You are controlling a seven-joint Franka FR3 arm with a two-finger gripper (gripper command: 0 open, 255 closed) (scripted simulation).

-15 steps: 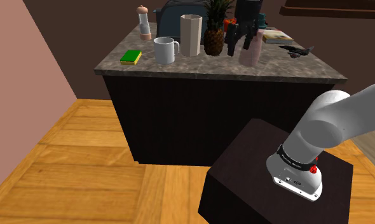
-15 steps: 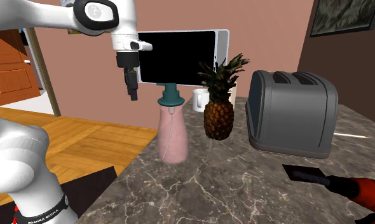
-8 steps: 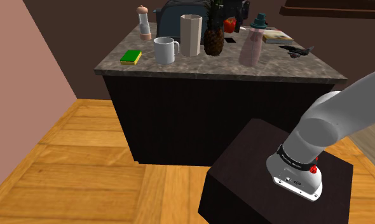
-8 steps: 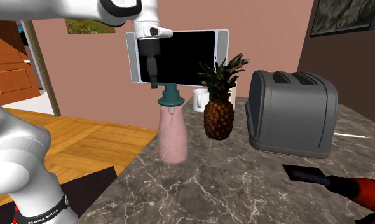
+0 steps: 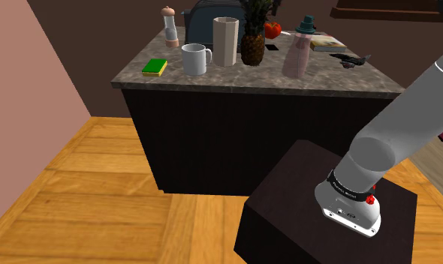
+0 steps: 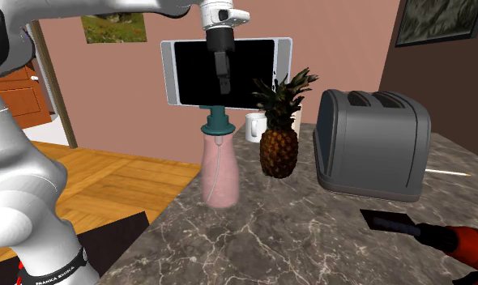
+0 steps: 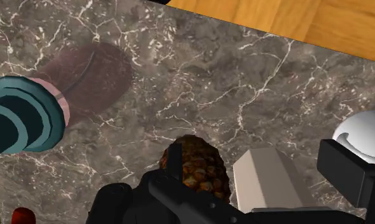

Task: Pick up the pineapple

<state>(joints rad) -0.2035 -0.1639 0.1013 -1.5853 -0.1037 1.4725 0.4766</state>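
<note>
Shoulder view: the pineapple stands near the middle of the marble counter, with a tall cup just beside it at 9 o'clock and a pink bottle at 3. Open marble runs along the near edge.

Second exterior view: the gripper hangs above the bottle, at the pineapple's 10 o'clock. A toaster stands at its 3.

Wrist view: the jaws stand apart, clasping nothing. Wood floor lies past the counter's edge.

A kitchen island with a brown, white-veined marble top and a dark front stands on a floor of warm orange wooden planks. To the shoulder view's left of the island rises a pink wall; behind the island is a dark brown one. Beyond the island in the second exterior view, the pink wall carries a small landscape picture — an orange panelled door stands off to that view's left, and a framed picture hangs on a dark wall at its right.
</note>
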